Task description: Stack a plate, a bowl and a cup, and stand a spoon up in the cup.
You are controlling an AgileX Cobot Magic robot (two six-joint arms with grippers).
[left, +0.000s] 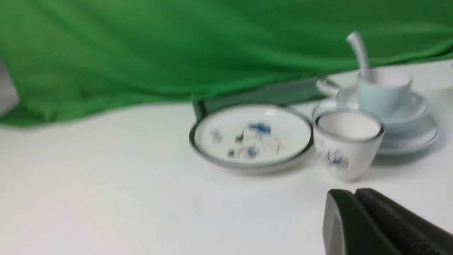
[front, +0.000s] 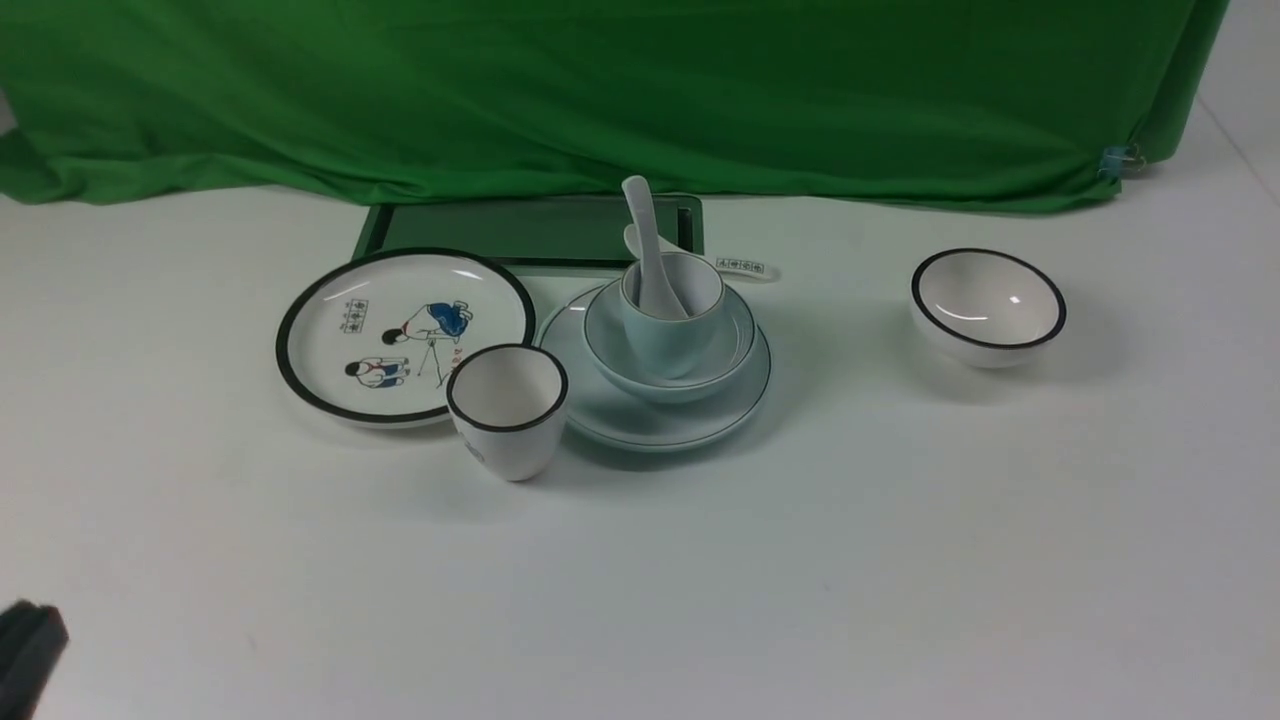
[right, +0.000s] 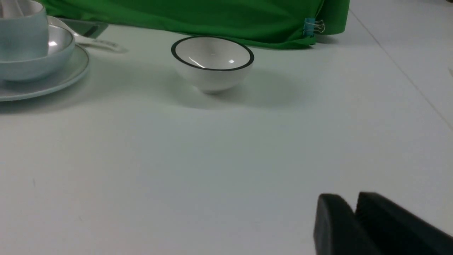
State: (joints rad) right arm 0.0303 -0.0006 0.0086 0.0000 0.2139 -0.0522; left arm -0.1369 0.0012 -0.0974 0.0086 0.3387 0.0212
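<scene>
Plate (front: 640, 415): on the worktop (front: 800, 560), centre, its left edge touching the black-rimmed plate.
Bowl (front: 668, 375): sits on the plate.
Cup (front: 668, 320): upright inside the bowl.
Spoon (front: 652, 255): stands in the cup, handle leaning up and back.
Left gripper (left: 354, 202): fingers pressed together, empty, low over the near left worktop.
Right gripper (right: 354, 209): a narrow slit between the fingers, nothing held; open or closed, I cannot tell.
Black-rimmed bowl (front: 987, 305): alone, well to the right.
</scene>
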